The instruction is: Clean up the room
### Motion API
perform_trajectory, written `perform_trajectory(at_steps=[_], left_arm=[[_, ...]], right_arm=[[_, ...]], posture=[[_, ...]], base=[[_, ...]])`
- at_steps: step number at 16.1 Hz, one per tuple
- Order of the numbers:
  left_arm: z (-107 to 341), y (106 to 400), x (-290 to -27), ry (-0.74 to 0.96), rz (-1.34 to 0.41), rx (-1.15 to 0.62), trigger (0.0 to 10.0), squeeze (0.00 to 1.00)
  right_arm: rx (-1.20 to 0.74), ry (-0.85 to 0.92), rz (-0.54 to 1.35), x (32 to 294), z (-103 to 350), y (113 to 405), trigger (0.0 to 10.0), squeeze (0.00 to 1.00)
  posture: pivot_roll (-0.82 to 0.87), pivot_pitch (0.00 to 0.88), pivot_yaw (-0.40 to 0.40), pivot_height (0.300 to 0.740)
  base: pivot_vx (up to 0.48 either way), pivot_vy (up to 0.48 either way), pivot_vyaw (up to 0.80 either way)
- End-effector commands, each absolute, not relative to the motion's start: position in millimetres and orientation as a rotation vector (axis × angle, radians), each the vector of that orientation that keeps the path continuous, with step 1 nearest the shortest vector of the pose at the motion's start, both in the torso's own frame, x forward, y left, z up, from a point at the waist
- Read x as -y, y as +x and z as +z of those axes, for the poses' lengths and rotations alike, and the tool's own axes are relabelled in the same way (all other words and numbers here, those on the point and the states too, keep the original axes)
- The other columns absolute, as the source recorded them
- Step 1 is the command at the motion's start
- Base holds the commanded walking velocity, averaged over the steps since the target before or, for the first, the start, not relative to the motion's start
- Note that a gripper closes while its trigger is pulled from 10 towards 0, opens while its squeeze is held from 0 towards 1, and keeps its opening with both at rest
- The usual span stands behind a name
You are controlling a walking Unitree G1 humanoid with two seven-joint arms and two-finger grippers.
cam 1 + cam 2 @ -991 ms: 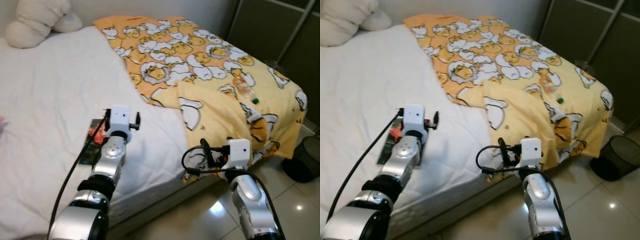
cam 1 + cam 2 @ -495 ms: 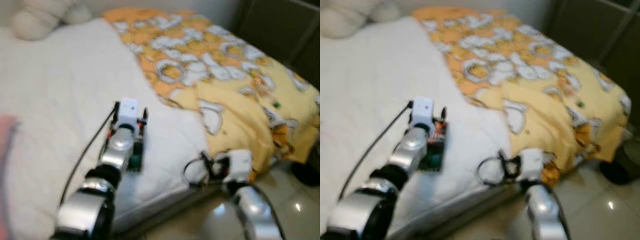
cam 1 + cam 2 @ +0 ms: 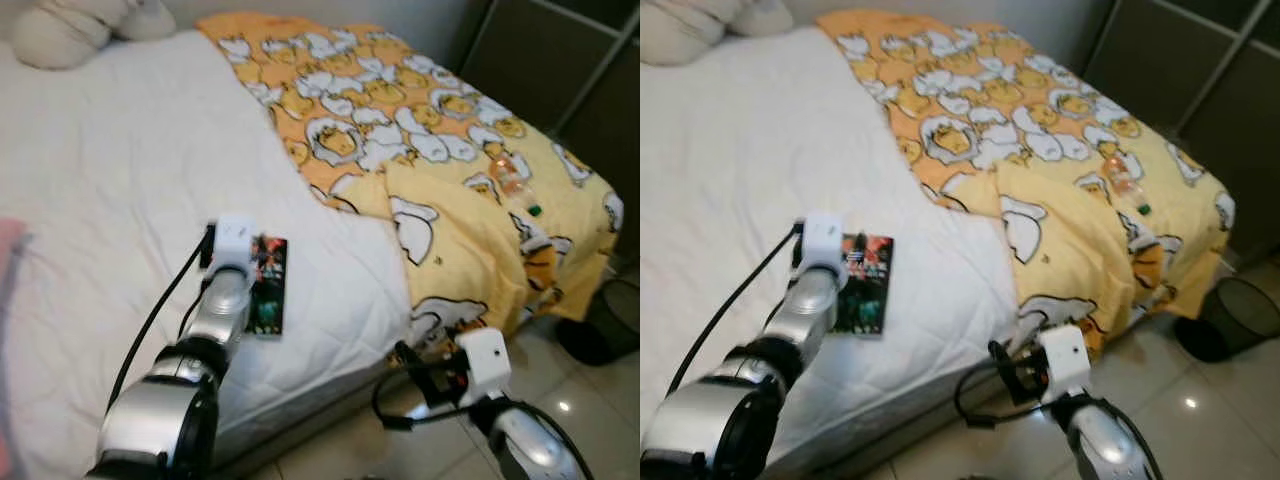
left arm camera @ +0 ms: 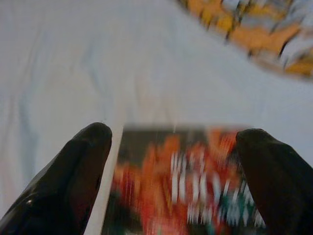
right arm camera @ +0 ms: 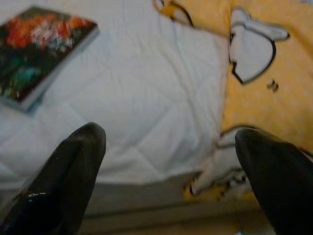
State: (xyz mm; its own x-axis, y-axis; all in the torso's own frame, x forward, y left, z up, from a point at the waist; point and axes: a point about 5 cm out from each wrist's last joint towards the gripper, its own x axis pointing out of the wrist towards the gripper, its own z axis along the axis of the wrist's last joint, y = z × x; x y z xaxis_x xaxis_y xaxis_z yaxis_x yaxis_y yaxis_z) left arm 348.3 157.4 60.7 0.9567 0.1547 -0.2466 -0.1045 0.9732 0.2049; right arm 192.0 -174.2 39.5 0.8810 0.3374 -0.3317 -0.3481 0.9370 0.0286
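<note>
One book (image 3: 268, 285) lies flat on the bed (image 3: 110, 180) near its front edge, and a bottle (image 3: 512, 180) sits on the yellow blanket (nothing looks tidied yet). Left wrist view: the left gripper (image 4: 173, 171) is wide open over the book. Right wrist view: the right gripper (image 5: 171, 176) hangs open by the bed's edge.

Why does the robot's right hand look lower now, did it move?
Yes. The right gripper dropped down and back from the yellow blanket edge toward the floor.

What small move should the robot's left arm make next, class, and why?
Probably lower the left gripper onto the book and close. Its open fingers straddle the book's end, which lies flat on the white bed, not yet gripped.
</note>
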Motion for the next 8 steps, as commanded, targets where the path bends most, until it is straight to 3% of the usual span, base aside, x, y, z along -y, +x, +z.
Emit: perform_trajectory(at_steps=[1, 4, 8], left_arm=[[55.2, 343.5, -169.8, 0.22, 0.191, -0.281, 10.0, 0.0], [45.2, 334.2, -190.9, 0.211, 0.251, -0.329, 10.0, 0.0], [31.1, 322.7, -198.2, 0.172, 0.221, -0.385, 10.0, 0.0]], right_arm=[[-0.357, -0.04, 0.37, 179.0, 44.8, 186.3, 10.0, 0.0], [-0.395, -0.031, 0.401, 177.6, 44.3, 174.8, 10.0, 0.0], [-0.422, -0.007, 0.422, 173.8, 43.8, 170.7, 10.0, 0.0]], posture=[[-0.13, 0.108, -0.16, 0.74], [-0.12, 0.128, -0.168, 0.74], [-0.11, 0.131, -0.168, 0.74]], base=[[0.0, 0.0, 0.0], [0.0, 0.0, 0.0], [0.0, 0.0, 0.0]])
